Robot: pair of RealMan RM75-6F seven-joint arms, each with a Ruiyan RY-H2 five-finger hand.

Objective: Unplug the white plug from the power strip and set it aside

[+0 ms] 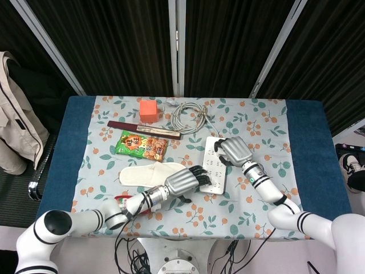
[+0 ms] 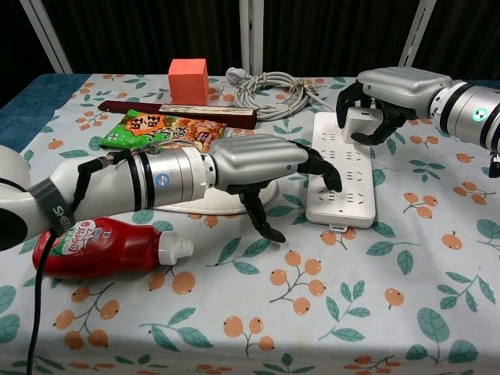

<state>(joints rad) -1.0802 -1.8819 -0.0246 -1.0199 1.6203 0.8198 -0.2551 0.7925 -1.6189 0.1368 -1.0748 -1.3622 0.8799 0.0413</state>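
The right hand (image 2: 391, 92) grips the plug (image 2: 362, 123) at the far end of the strip (image 2: 341, 183) on the desk (image 2: 406, 258), while the left hand (image 2: 258, 164) presses fingers on the strip's near end.

- A staged robot test space, not a home: black curtains (image 1: 114, 40) on metal poles wall the table (image 1: 305, 142).
- A floral cloth (image 1: 251, 123) bears unrelated props: orange cube (image 1: 149, 110), snack packet (image 1: 141, 145), ketchup bottle (image 2: 101, 248).
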